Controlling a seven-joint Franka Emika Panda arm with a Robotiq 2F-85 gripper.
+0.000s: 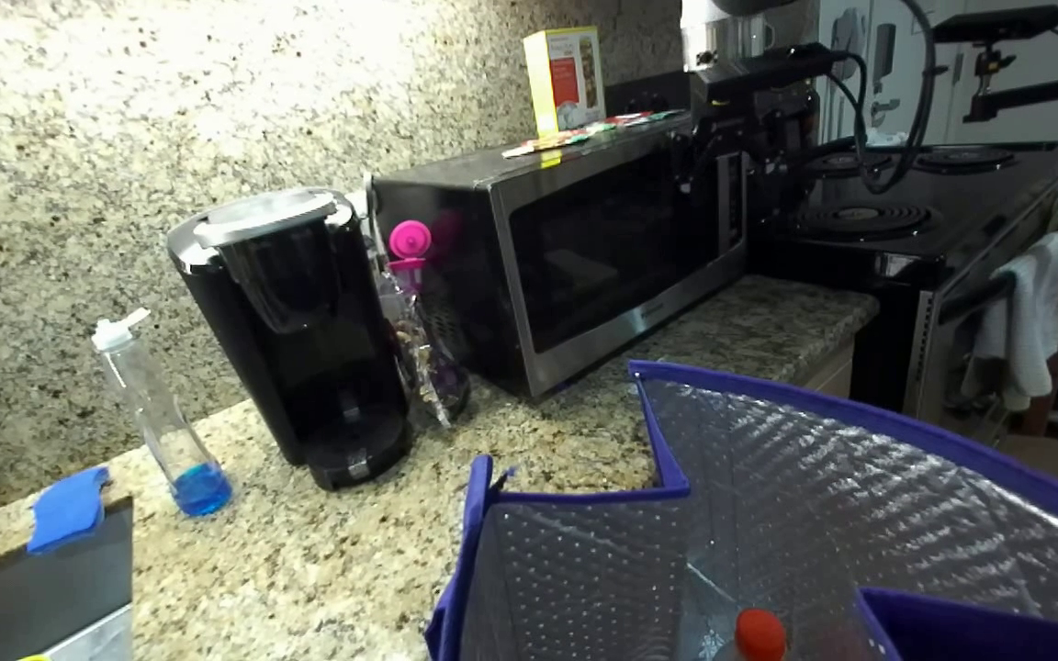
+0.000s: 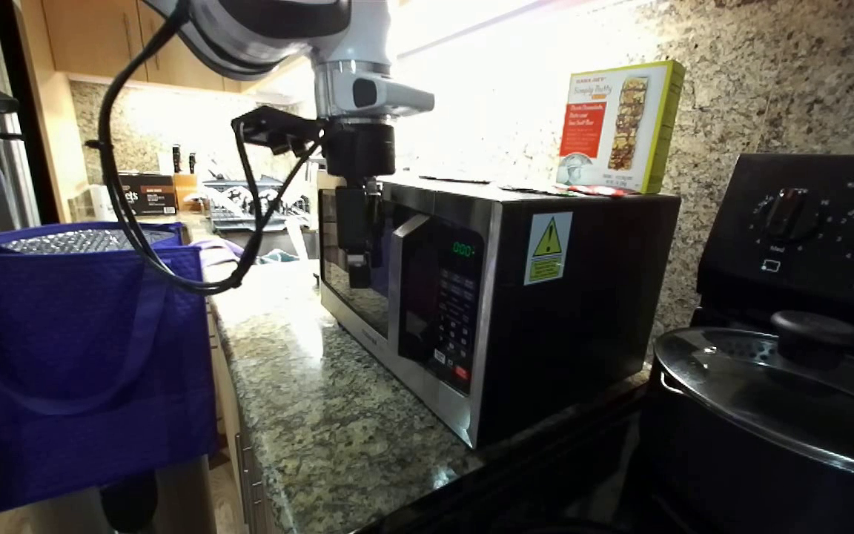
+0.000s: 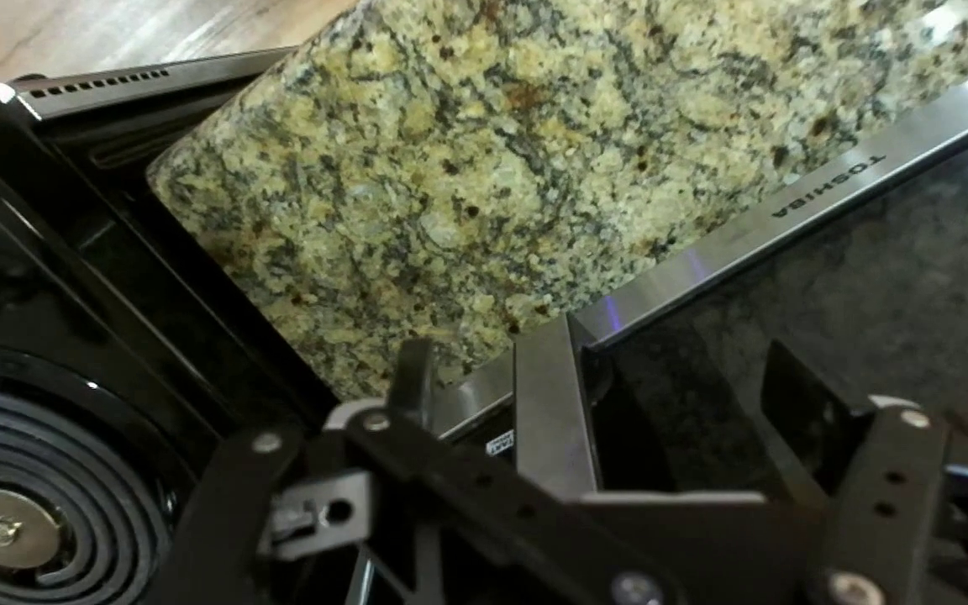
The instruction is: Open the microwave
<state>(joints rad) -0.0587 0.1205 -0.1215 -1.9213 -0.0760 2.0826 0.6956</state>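
Tool (image 3: 603, 382) is hanging at the handle (image 3: 555, 412) of the closed microwave (image 2: 575, 326)

The microwave is standing on the bench (image 2: 301, 415), between the coffee maker (image 1: 290, 340) and the stove (image 1: 979, 202), its door (image 1: 602, 257) looking flush. My tool is gripping nothing: its fingers (image 3: 411, 374) are standing well apart, and the wrist view is placing the handle between them. How deep they are reaching around it, I cannot tell.

If they are reaching too shallowly, the tips could be slipping off the handle's front on the pull. Coming in off-line, one finger could be jamming on the control panel (image 2: 449, 311), the other on the door glass. Pulling straight instead of following the swing could be twisting the handle in my grip, or dragging the microwave toward the bench's front edge; the box (image 2: 605, 133) on top could then be tipping.

For room, a strip of bench is running along the microwave's front down to that edge. A bag (image 2: 86, 348) is standing beyond it, toward what I am taking for the hinge side, so a wide swing might be meeting it. The pot (image 2: 775, 437) is sitting past the panel side, perhaps limiting me there. My cable (image 2: 204, 287) is looping low beside the tool and could be snagging.
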